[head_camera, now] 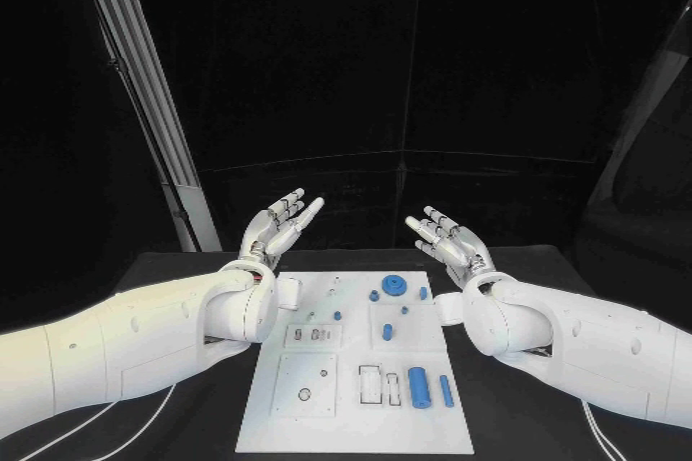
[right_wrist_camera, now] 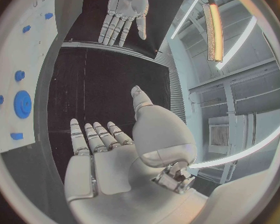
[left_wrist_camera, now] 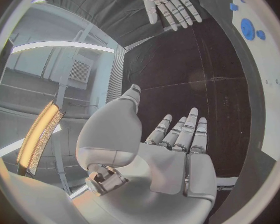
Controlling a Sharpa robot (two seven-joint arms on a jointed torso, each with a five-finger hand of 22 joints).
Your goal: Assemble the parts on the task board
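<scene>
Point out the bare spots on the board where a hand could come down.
Freest on the task board: the strip along its near edge, below the long blue cylinder, and the left margin beside the slots. The far right is crowded round the blue disc and small blue parts. Left hand and right hand are both raised beyond the board, open.

Head view: looks steeply down from above the white board (head_camera: 358, 366), mid-range. Wrist views: each sits close behind its own palm, facing past the fingers; both share the board's far end and the opposite hand.
</scene>
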